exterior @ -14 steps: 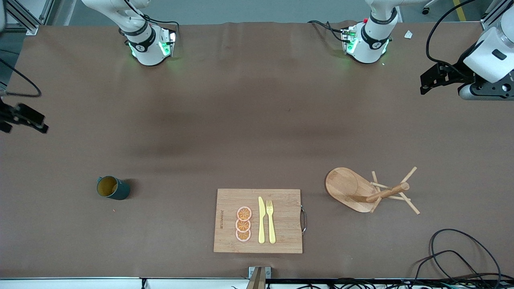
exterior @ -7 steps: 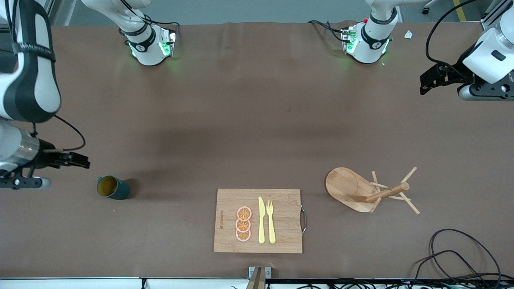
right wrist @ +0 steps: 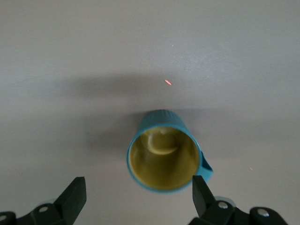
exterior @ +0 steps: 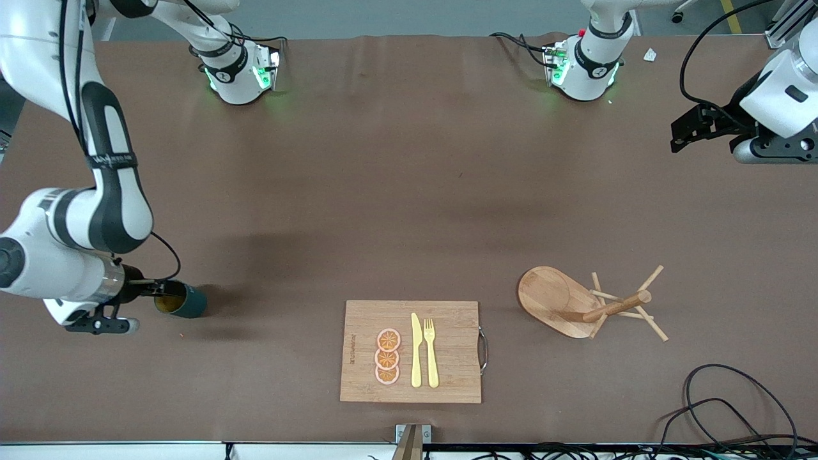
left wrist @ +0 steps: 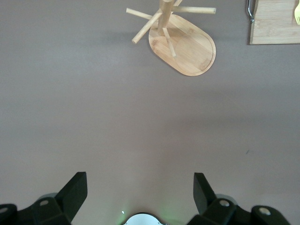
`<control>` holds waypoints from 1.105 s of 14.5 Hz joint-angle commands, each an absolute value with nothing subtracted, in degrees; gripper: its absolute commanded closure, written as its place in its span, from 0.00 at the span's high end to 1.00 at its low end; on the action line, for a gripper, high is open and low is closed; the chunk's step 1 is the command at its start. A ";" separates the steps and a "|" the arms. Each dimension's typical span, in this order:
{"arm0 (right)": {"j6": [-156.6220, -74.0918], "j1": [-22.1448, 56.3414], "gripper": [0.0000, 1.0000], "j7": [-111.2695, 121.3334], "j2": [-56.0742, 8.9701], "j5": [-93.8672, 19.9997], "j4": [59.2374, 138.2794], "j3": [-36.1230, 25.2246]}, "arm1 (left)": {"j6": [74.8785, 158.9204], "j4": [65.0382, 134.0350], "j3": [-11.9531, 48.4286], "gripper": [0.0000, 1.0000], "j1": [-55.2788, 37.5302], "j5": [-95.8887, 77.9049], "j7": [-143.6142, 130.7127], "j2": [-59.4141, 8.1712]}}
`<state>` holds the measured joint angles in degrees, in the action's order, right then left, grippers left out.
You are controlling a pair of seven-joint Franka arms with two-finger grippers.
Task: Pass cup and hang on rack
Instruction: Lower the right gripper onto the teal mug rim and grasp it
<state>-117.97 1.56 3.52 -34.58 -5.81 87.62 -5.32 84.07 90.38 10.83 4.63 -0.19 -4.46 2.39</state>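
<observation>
I see the right gripper (exterior: 155,291) has swung in from the frame's left edge to the small dark teal-green mug (exterior: 179,300) standing on the table (exterior: 409,191); jaws wide apart, holding nothing. Grasp is next. Left gripper (exterior: 687,133) waits open, upper right, well apart from the light wooden mug tree (exterior: 591,301).

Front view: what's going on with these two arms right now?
The right gripper, fingers open, is at the mouth of the cup, which stands upright toward the right arm's end of the table, not yet gripped. The left gripper waits open above the table. The rack stands beside the cutting board.
</observation>
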 commanded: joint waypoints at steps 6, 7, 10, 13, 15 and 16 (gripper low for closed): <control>-121.99 2.46 0.43 3.16 -38.58 -6.15 87.71 -5.45 | 83.58 89.47 10.55 1.00 5.89 0.08 -4.57 1.93; -121.99 2.37 0.35 3.08 -38.58 -6.15 87.71 -5.45 | 83.58 89.56 10.63 1.00 5.89 0.61 -4.57 2.02; -121.82 2.37 0.16 2.99 -38.50 -6.15 87.71 -5.45 | 82.10 89.65 9.67 1.00 5.89 0.79 -4.48 3.16; -121.82 2.72 0.06 3.52 -38.23 -6.15 87.54 -5.45 | 81.56 89.47 8.62 1.00 5.89 0.79 -4.40 3.43; -120.42 4.82 0.01 2.82 -37.19 -6.33 87.01 -5.36 | 81.56 89.47 8.61 1.00 5.89 0.79 -4.48 3.52; -117.63 6.49 0.01 1.86 -36.22 -6.59 86.14 -5.45 | 81.56 89.47 8.61 1.00 5.80 0.70 -4.48 3.52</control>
